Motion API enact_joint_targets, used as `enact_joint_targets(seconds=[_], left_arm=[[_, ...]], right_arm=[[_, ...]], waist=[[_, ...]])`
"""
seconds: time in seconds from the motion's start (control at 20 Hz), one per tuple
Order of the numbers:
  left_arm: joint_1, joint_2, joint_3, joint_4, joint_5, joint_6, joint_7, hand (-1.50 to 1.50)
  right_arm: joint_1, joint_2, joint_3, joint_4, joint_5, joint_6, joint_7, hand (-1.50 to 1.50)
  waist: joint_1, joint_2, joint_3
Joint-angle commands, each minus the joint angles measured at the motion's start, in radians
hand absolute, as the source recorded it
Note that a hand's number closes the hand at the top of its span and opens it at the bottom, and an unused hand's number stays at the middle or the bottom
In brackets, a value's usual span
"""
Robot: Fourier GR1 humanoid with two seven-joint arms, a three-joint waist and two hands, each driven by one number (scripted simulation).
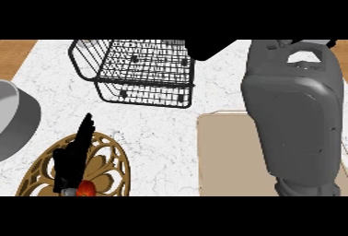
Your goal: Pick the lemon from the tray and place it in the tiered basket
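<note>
We see our right forearm (292,120) stretching up the right side of the view, over a beige tray (228,156) on the white marbled surface (163,133). Our right robot hand (211,46) shows only as a dark shape at the top, just beside the black wire tiered basket (139,69); we cannot tell whether its fingers are open or closed, nor whether it holds anything. We cannot find the lemon in this view. Our left robot hand (71,156) rests at the lower left with its fingers straight and pointing up, over a gold openwork trivet (108,161). A grey curved object (14,120) sits at the left edge.
</note>
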Motion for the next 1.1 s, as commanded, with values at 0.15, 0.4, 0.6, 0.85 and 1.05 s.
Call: enact_joint_targets(seconds=[0.15, 0.4, 0.6, 0.85, 1.05], left_arm=[[-0.031, -0.038, -0.030, 0.057, -0.029, 0.014, 0.041, 0.00], [0.029, -0.021, -0.018, 0.064, -0.013, -0.014, -0.016, 0.00], [0.034, -0.046, -0.028, 0.090, -0.015, -0.011, -0.039, 0.00], [-0.036, -0.032, -0.015, 0.077, -0.017, -0.019, 0.018, 0.00], [-0.012, -0.029, -0.008, 0.081, -0.013, -0.021, -0.003, 0.00]], right_arm=[[-0.096, 0.014, 0.023, 0.304, 0.000, -0.158, -0.101, 1.50], [-0.168, 0.014, 0.022, 0.502, -0.005, -0.208, -0.175, 1.50], [-0.148, 0.014, 0.045, 0.600, 0.016, -0.270, -0.250, 1.50], [-0.229, 0.014, 0.069, 0.811, -0.003, -0.413, -0.227, 1.50], [-0.198, 0.014, 0.052, 0.901, -0.074, -0.521, -0.317, 1.50]], waist=[[0.006, 0.012, -0.017], [0.017, 0.013, -0.017], [0.011, 0.014, -0.017], [0.022, 0.017, -0.017], [0.031, 0.020, -0.017]])
